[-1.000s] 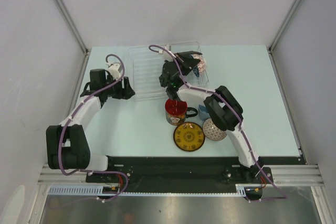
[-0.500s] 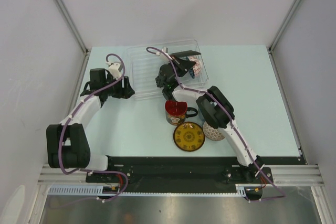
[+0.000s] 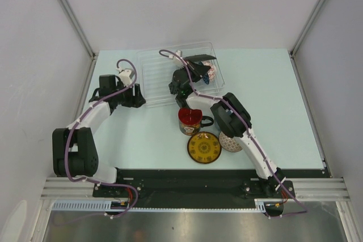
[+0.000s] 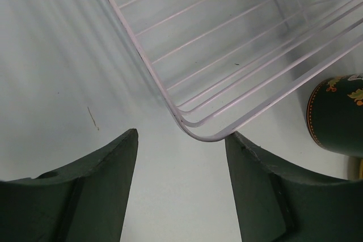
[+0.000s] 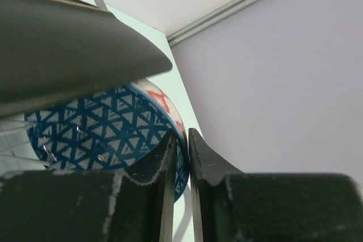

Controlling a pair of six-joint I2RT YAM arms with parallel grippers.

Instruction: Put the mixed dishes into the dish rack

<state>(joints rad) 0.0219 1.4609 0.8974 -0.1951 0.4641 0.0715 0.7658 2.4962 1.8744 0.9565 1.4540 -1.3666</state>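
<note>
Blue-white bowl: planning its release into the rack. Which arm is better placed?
Right. Right end effector pinches the bowl rim at the rack; left end effector sits open at its corner.

The rack [image 3: 160,77] lies open from above in its left half; a plate [image 3: 201,59], a bowl [image 3: 211,73] and the right gripper [image 5: 189,145] fill its right end. A mug [image 3: 189,119] and saucer [image 3: 204,147] crowd the desk [image 3: 278,100] just in front.

No readable text, brand or number anywhere, red mug [image 3: 190,119], yellow saucer [image 3: 204,147] and blue-white bowl [image 5: 102,134] bear patterns only
</note>
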